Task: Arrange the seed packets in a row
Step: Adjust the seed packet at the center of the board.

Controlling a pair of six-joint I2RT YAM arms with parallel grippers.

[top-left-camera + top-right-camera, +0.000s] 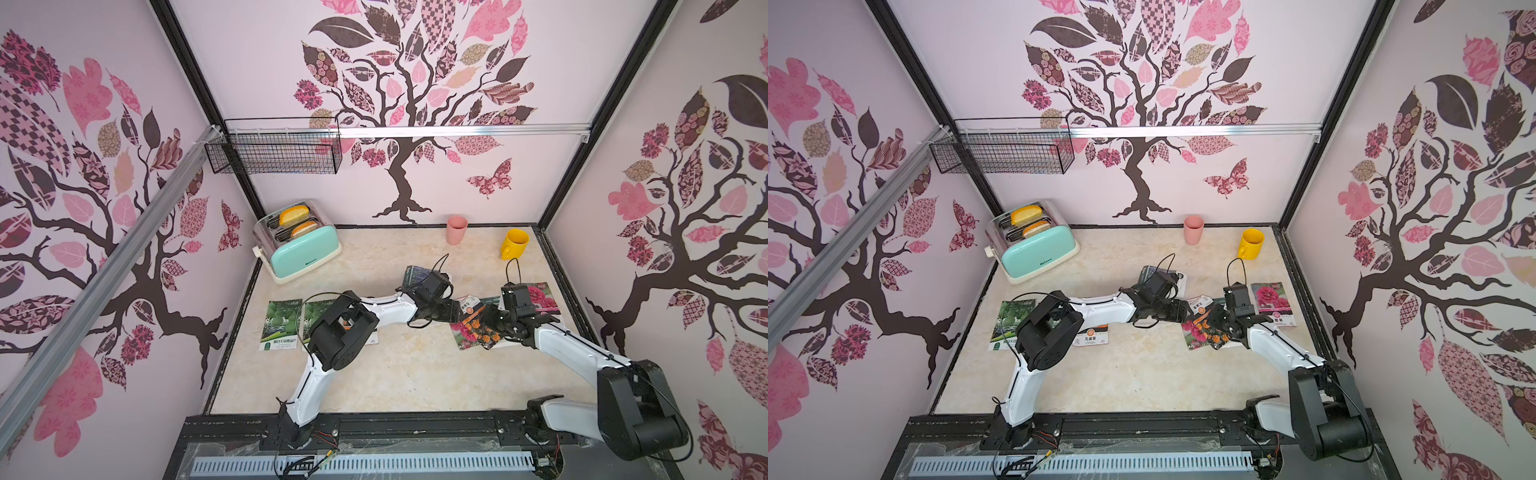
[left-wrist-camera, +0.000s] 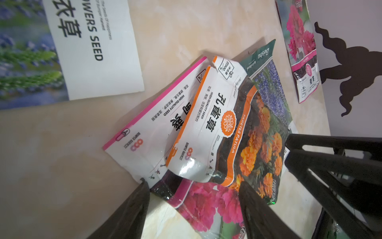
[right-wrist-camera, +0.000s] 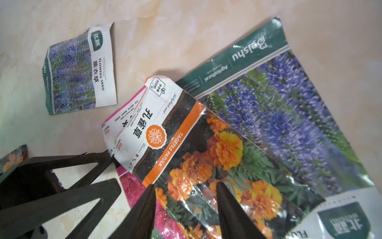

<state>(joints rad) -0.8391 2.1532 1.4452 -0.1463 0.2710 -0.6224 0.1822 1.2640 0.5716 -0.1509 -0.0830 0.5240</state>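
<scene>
Plainly, the marigold packet [image 3: 186, 144] is lying atop a pile near the right edge of the tabletop [image 1: 374, 374], its white strip reading "孔雀草" and "HIGH QUALITY SEED", its orange band "TAGETES PATULA". Under it a lavender packet [image 3: 289, 107] is carrying a green band with "Beishu" and "Agricultural", and a magenta flower packet [image 2: 206, 202] is peeking out beneath. A second lavender packet [image 3: 80, 70], reading "FLOWERS SEED", is lying alone toward the far edge; a second magenta packet [image 1: 540, 297] is sitting just beside the right edge. Two gourd packets [image 1: 282, 324] are lying side by side near the left edge, a second marigold packet [image 1: 1096, 334] next to them, partly hidden under the left arm [image 1: 345, 328].

The left hand [image 2: 193, 186] is hovering with fingers spread at the pile's corner, one fingertip [image 2: 140, 192] right at the magenta flower packet's edge. The right hand [image 3: 186, 186] is standing with fingers apart over the marigold picture, pinching nothing.

The tabletop is looking like pale beige marble. A mint toaster [image 1: 303, 253] holding bread is sitting at the far left corner, a pink cup [image 1: 457, 228] and yellow mug [image 1: 514, 244] along the far edge. A black wire basket [image 1: 274, 151] is hanging on a wall [image 1: 457, 178] papered with brown trees and pink leaves.
</scene>
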